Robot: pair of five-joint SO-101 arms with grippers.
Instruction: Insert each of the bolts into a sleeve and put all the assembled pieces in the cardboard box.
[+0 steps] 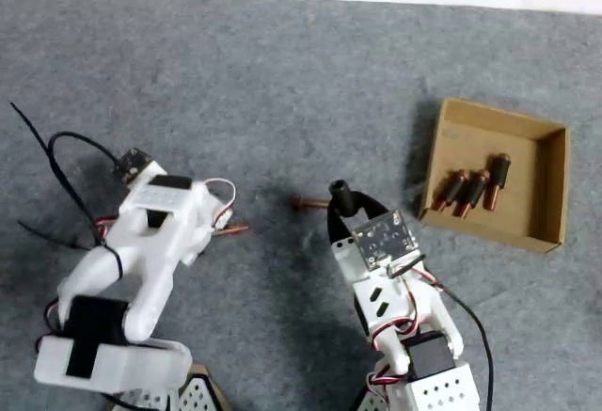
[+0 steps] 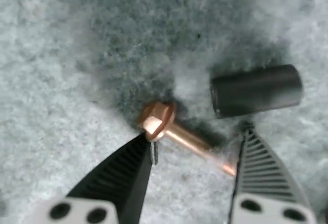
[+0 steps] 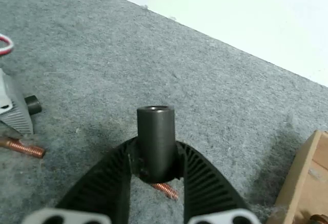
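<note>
Your right hand [image 3: 156,157] is clamped on a dark sleeve [image 3: 155,137], held upright with its open bore facing up. Your left hand [image 2: 197,141] is spread wide and holds nothing. Its jaws straddle a copper bolt [image 2: 174,130] lying on the bench [image 1: 282,72], one tip just at the bolt's head.

Just beside that bolt lies a second sleeve [image 2: 255,90], on its side. A second bolt [image 1: 308,202] lies on the bench just in front of your right hand.

Farther out, the cardboard box [image 1: 555,185] has three assembled pieces [image 1: 472,190] lying side by side in it.

So, as far as you can see here, three pairs are done and boxed and two are left. Neither loose bolt is in a sleeve yet. The next step looks like closing your left hand on its bolt and mating it with the sleeve you hold.
</note>
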